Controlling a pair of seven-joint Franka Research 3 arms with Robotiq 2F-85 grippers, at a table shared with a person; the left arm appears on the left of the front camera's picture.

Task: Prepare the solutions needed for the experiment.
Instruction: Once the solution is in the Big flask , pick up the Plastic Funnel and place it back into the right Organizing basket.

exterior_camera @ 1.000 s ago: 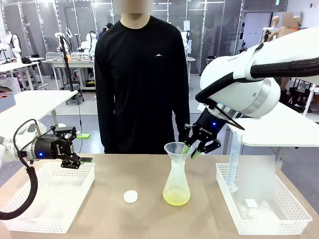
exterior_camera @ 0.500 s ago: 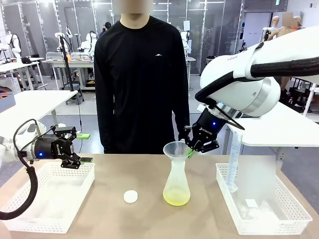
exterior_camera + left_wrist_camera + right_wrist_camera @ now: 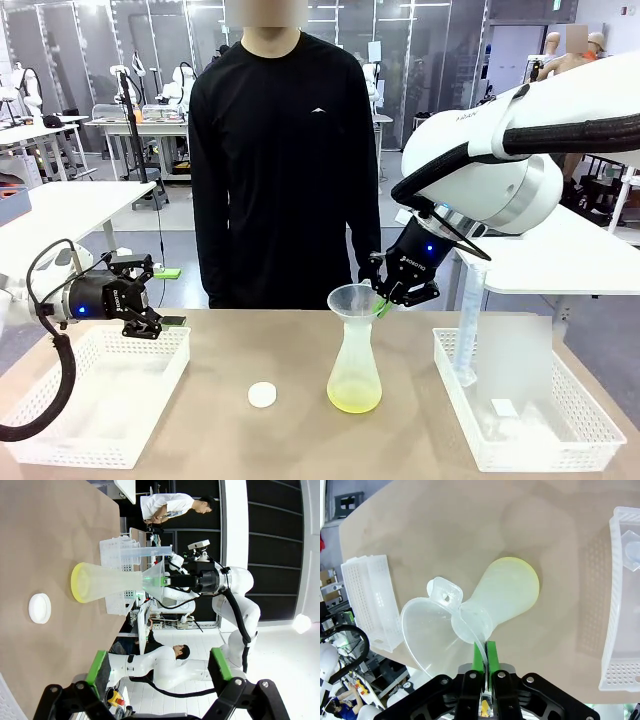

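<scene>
- tan, plain table (image 3: 300, 440) under both tools; behind it a large bright hall with white work tables and glass walls.
- across the table from the tools, a person (image 3: 285, 150) in a black long-sleeved top, standing close at the far edge.
- right gripper (image 3: 392, 300): closed tight on the thin rim of the clear funnel (image 3: 350, 298), reaching it from the funnel's right side, slanted downward.
- just under that grip, the frosted flask (image 3: 354, 360), upright on the table, the funnel seated in its mouth.
- the solutions (image 3: 354, 402): a shallow pale yellow-green layer at the flask's bottom, well below the right gripper.
- lower and to the right of the right gripper, a white mesh basket (image 3: 520, 462) with a tall clear cylinder (image 3: 468, 330) standing at its left side.
- left gripper (image 3: 168, 297): jaws wide apart, holding nothing, hovering over the far right corner of a second white basket (image 3: 70, 452).
- between the two tools, a small round white cap (image 3: 262, 394) flat on the table, near the flask's left side.
- from the right wrist, looking down: green pads (image 3: 479, 662) almost meeting, with the funnel's wall between them; a small tab (image 3: 444, 591) with a hole on the rim, some way along from the grip.
- from the left wrist, rolled sideways: beyond the own wide fingers (image 3: 98, 670), the flask in profile, with the right gripper at the funnel's edge.
</scene>
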